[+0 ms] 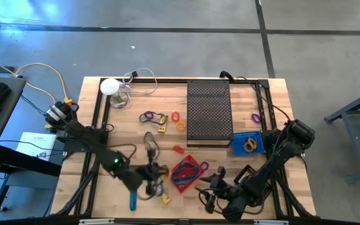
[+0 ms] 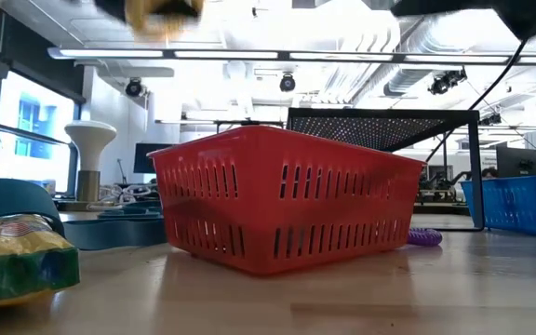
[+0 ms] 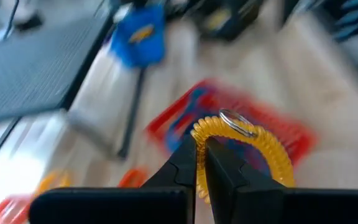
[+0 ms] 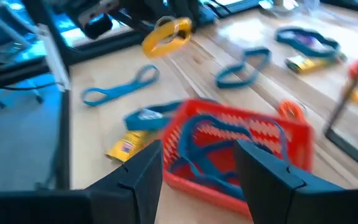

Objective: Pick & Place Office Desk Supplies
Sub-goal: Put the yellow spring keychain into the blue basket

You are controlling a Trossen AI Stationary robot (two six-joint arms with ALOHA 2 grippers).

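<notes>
Yellow coil loop (image 3: pixel 244 146) up in my left claw (image 3: pixel 199 163)

It hangs pinched above the table; more loops and yellow packets (image 4: pixel 124 148) lie loose there, some in the red basket (image 4: pixel 241 155).

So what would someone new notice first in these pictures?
Probably the red basket near the table's front edge, with blue and red bands lying in it. Next, the left gripper, shut on a yellow coil with a metal ring, lifted just left of the basket. The right gripper stands open before the basket.

Dark jointed arms, tapered black fingers (image 3: pixel 185 165)
</notes>
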